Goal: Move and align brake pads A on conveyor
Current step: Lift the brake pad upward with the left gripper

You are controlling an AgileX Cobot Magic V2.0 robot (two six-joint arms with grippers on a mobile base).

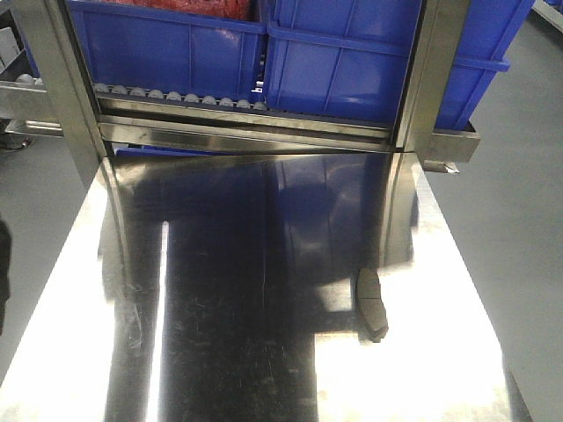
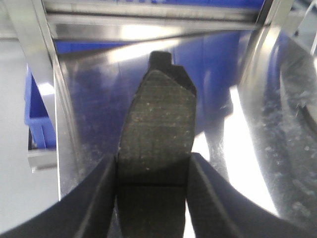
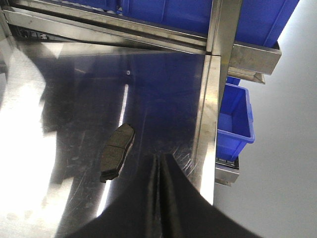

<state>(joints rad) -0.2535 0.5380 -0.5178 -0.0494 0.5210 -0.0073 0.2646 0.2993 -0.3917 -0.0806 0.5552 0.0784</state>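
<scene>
One dark-grey brake pad [image 2: 158,114] is clamped between the fingers of my left gripper [image 2: 154,163], which is shut on its near half. Its far end sticks out above the shiny steel tabletop [image 2: 89,109]. A second brake pad [image 1: 372,303] lies flat on the steel top at the right, lengthwise, with a thin groove across its middle. In the right wrist view this pad [image 3: 117,151] sits just left of my right gripper [image 3: 161,157], which is shut with nothing in it and hovers apart from the pad. Neither gripper shows in the front view. The conveyor is the shiny steel tabletop.
A roller rack [image 1: 246,110] with big blue bins [image 1: 167,44] closes off the far end of the steel tabletop [image 1: 220,308]. A steel post [image 3: 218,49] stands at the table's right edge, with a lower blue bin [image 3: 237,124] and grey floor [image 3: 287,148] beyond it.
</scene>
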